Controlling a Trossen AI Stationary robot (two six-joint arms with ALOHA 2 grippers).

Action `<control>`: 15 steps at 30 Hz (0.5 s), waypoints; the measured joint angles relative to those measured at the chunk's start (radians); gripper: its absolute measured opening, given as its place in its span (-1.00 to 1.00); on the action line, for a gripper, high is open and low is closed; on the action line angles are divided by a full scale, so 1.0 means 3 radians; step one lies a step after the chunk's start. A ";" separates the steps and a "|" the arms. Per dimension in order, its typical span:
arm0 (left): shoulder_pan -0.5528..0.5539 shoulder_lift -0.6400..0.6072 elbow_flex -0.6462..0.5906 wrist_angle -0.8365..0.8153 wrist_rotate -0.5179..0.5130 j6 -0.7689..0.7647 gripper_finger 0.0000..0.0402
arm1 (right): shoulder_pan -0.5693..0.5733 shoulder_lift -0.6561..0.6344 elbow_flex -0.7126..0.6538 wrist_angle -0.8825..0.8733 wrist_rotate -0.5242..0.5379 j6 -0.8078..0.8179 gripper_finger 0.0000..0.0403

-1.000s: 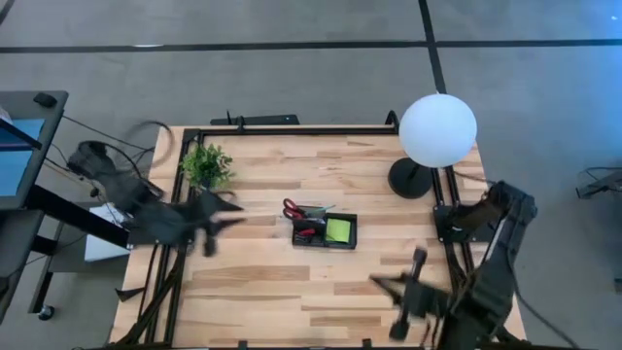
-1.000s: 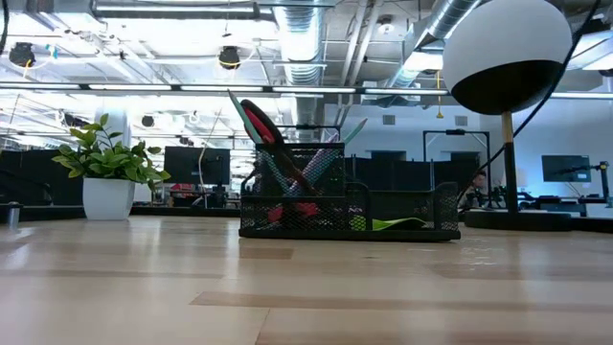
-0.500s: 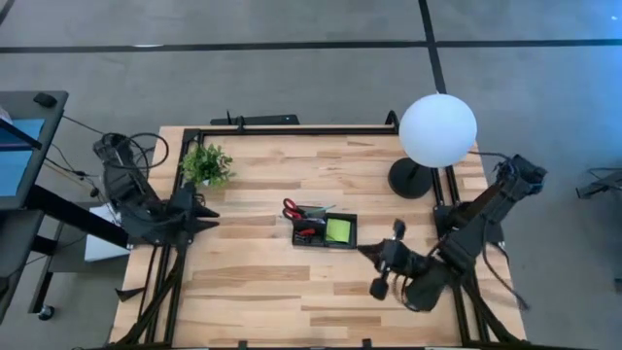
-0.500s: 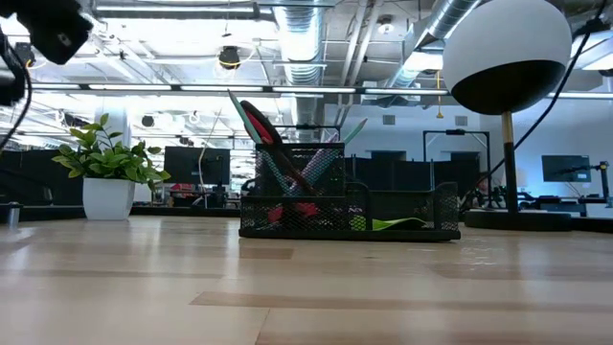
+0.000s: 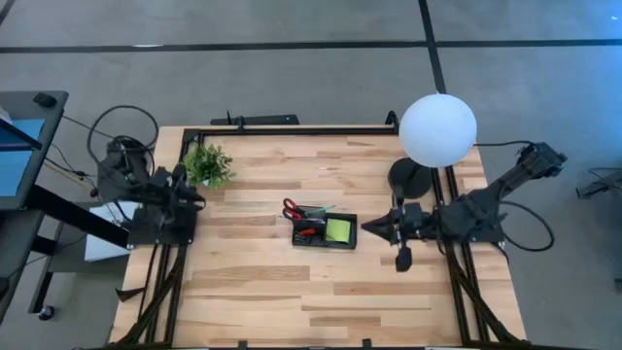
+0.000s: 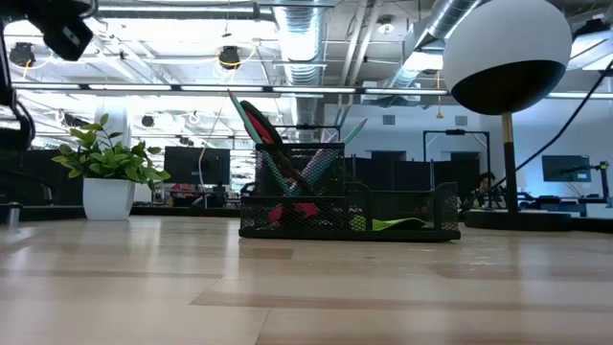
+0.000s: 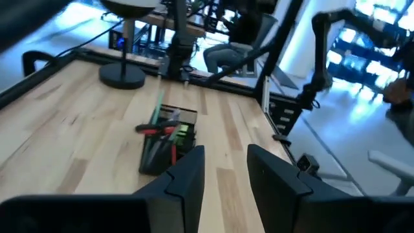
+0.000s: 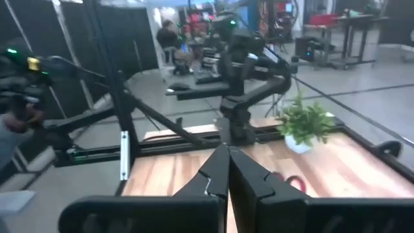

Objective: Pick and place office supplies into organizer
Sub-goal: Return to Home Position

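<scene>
High view: office supplies (image 5: 338,230) in organizer (image 5: 325,246)

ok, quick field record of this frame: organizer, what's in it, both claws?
organizer: black mesh tray, mid-table
contents: red-handled scissors, pens, lime-green sticky-note pad
left claw: open, at table's left edge near plant
right claw: shut, right of organizer, pointing toward it
other: globe lamp on table's right side
</scene>
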 joint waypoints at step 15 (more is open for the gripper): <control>0.0006 -0.0114 -0.1105 0.2235 -0.0109 0.1330 -0.45 | -0.0141 -0.1098 -0.2158 0.2039 -0.0036 -0.0176 -1.00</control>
